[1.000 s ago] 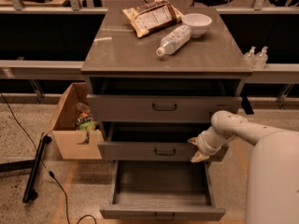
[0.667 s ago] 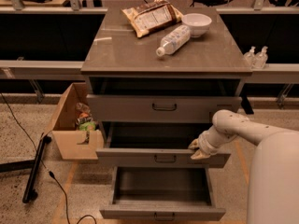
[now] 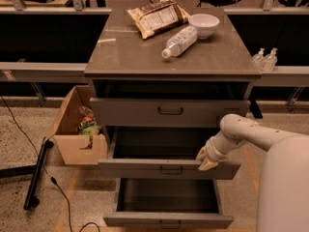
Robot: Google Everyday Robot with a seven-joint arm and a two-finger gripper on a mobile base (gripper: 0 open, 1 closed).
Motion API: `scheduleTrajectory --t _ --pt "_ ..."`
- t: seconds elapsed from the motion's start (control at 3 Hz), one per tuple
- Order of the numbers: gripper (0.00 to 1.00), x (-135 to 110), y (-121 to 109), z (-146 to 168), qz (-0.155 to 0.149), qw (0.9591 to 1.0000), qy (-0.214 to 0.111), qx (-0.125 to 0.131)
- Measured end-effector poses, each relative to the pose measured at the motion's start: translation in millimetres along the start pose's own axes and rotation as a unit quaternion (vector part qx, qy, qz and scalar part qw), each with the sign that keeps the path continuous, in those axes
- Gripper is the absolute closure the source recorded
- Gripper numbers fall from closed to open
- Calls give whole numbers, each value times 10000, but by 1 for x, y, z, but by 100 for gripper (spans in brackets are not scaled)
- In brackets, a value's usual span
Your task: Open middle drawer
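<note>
The middle drawer is a wide grey drawer with a small dark centre pull handle. It stands pulled out well past the top drawer, and its dark inside shows. My gripper is at the right end of the middle drawer's front panel, at its top edge, touching it. My white arm reaches in from the lower right.
The lowest drawer is pulled far out. On the cabinet top lie a snack bag, a white bowl and a lying water bottle. A cardboard box stands at the left, with a black pole and cable on the floor.
The middle drawer has slid out toward the camera. My gripper has moved with its right end, at about the same height.
</note>
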State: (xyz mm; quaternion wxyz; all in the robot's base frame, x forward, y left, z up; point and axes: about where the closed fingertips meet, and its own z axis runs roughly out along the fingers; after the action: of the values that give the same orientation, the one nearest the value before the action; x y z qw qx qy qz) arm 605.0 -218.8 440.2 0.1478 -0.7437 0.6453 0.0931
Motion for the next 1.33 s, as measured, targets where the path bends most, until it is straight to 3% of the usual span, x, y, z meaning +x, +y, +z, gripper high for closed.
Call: scheduleTrajectory --t 0.33,0.67,1.0,1.33 --pt "100 -6 24 -12 113 9995 -73 -278" --pt "84 -6 24 -12 113 9995 -74 -278" --pt "82 -13 42 -31 263 9984 -132 -490" --pt "100 -25 48 -57 361 9974 -118 -611"
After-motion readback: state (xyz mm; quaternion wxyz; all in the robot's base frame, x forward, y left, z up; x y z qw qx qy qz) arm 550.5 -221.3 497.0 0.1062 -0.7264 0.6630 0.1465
